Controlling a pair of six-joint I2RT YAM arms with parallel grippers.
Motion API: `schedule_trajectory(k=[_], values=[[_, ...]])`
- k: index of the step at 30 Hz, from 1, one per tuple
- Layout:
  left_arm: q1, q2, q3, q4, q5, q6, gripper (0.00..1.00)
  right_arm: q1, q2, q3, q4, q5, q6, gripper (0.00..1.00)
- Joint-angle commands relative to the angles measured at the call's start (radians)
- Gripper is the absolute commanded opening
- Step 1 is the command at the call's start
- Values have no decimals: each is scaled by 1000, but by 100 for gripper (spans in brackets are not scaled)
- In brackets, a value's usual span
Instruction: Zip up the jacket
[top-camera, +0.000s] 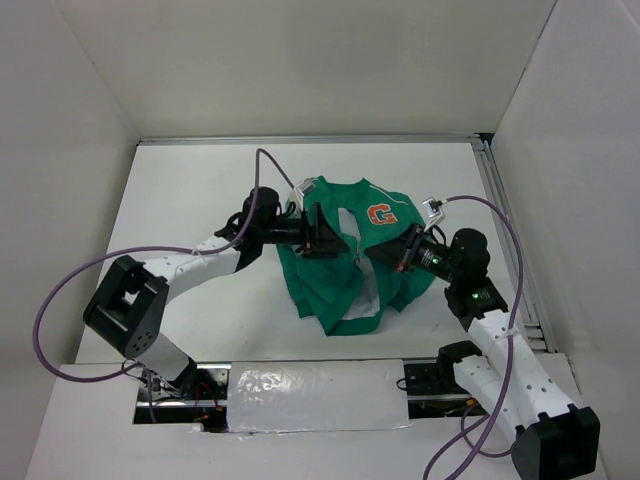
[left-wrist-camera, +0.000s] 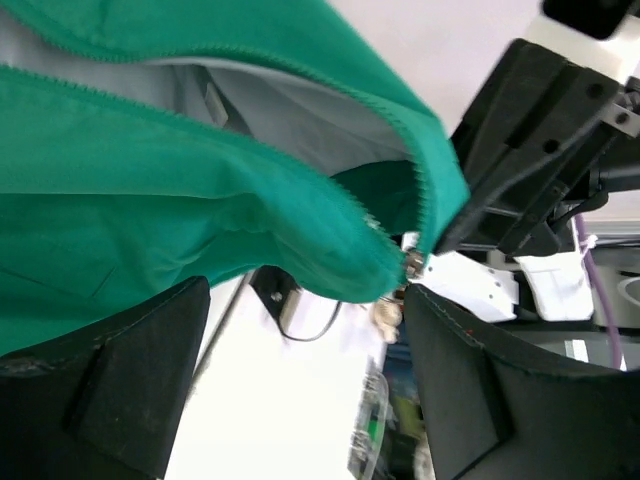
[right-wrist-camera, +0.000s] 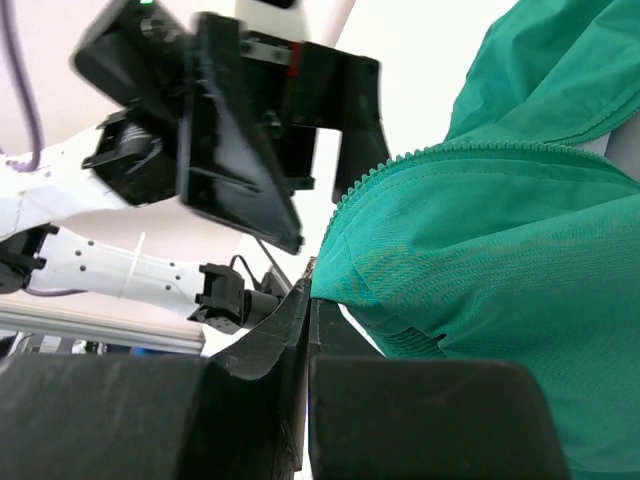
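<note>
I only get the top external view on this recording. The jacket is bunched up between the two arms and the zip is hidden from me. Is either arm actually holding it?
Observer: Yes, the right one. In its wrist view the right gripper has its jaws shut, pinching a green edge of the jacket.
Operator: And the left?
Observer: The left gripper grips nothing. Its jaws stand wide apart, and the fabric droops just above the gap.
Operator: Is any of it zipped?
Observer: Not in the stretch that shows. In the left wrist view the two rows of zipper teeth lie apart, with pale lining showing between them. They come together only at a small metal piece.
</note>
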Motion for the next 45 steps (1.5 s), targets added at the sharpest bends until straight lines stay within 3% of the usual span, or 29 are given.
schedule_trajectory(k=[1,18,25,34,39,45], values=[[4,49,1,125,118,-75,90,14,-7,1,72,0,3,0],[4,181,22,342,283,-211,77,26,2,-14,78,21,0,0],[1,213,39,396,307,-240,64,27,1,-16,98,23,6,0],[5,262,45,532,346,-322,67,34,1,-20,86,30,0,0],[5,253,40,528,316,-326,69,34,-12,-20,82,31,-2,0],[2,248,47,538,295,-325,58,40,-15,-29,93,32,6,0]])
